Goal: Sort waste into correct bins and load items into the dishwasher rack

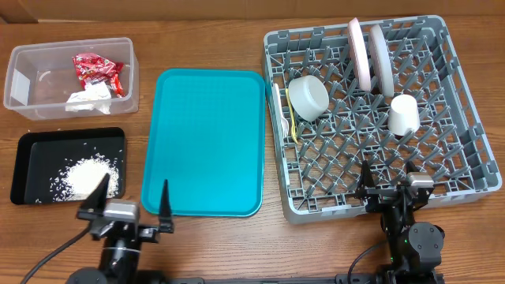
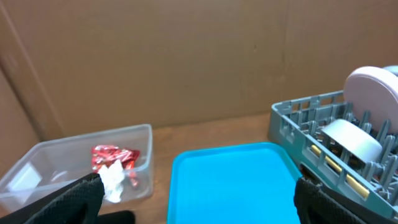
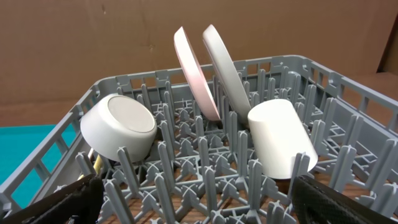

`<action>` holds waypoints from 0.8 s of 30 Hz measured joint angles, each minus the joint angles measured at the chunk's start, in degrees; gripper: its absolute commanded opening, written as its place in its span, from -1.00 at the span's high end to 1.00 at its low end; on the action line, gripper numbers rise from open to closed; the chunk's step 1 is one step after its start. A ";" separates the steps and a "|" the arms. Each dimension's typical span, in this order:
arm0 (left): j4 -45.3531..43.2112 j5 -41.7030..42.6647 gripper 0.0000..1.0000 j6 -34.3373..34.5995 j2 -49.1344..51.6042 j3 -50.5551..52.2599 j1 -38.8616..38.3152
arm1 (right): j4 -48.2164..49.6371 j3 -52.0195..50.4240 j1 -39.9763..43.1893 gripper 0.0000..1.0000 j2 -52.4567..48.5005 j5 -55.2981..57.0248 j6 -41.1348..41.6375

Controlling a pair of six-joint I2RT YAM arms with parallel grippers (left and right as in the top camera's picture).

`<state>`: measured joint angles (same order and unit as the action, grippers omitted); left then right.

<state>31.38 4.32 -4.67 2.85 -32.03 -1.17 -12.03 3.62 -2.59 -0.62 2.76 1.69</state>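
Left to right:
- Clear tub [image 1: 17, 75] holds the red wrapper [image 1: 99, 69] and the napkin [image 1: 88, 99]. Foil ball isn't visible in any view, possibly under the napkin, can't confirm.
- Black tray [image 1: 28, 150] has the rice [image 1: 91, 175] piled toward its near right corner.
- Left end effector [image 1: 132, 199] is spread wide and empty, between the black tray and the teal tray [image 1: 209, 142].
- Rack [image 1: 465, 118]: bowl [image 1: 309, 96] on its side, spoon [image 1: 293, 126] along the left wall, both plates [image 1: 369, 51] upright in the pegs, cup [image 1: 403, 114] tipped beside them.
- Right end effector [image 1: 390, 188] is open and empty at the rack's near wall.

Sorting looks done — the step is likely parking. Keep the right arm off the pegs and the left off the rice tray's rim.
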 measured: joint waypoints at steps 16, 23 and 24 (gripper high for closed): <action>-25.83 3.65 -1.00 0.22 -1.99 28.85 0.00 | 0.04 0.00 0.00 -1.00 -0.02 0.00 0.02; -27.58 2.49 -1.00 0.22 -2.01 31.47 0.00 | 0.02 0.00 0.00 -1.00 0.00 0.00 0.00; -27.58 2.34 -1.00 0.22 -1.99 31.45 0.00 | 0.02 0.00 0.00 -1.00 0.00 0.00 -0.02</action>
<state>3.79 6.66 -4.45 0.86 -0.58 -1.17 -12.01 3.62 -2.59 -0.62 2.76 1.67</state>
